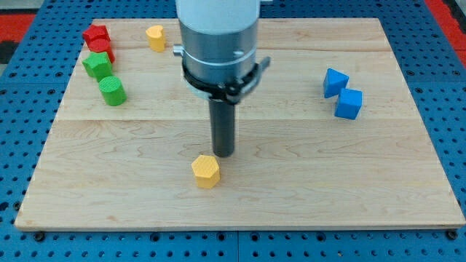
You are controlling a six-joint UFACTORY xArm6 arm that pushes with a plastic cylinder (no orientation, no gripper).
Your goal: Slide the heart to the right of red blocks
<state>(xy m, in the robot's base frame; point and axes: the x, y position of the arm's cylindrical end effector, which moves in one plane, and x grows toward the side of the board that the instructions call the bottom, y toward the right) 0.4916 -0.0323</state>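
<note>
A yellow heart block [155, 36] lies near the view's top left, to the right of two red blocks: a red star-like block [95, 33] and a red block [101, 49] touching just below it. My tip [223, 152] rests on the board near the middle, far below and to the right of the heart. It stands just above and to the right of a yellow hexagonal block [206, 171], a small gap apart.
A green star-like block [96, 65] and a green cylinder [113, 91] sit below the red blocks at the left. Two blue blocks [335, 82] [349, 104] sit together at the right. The wooden board [291, 189] is ringed by blue pegboard.
</note>
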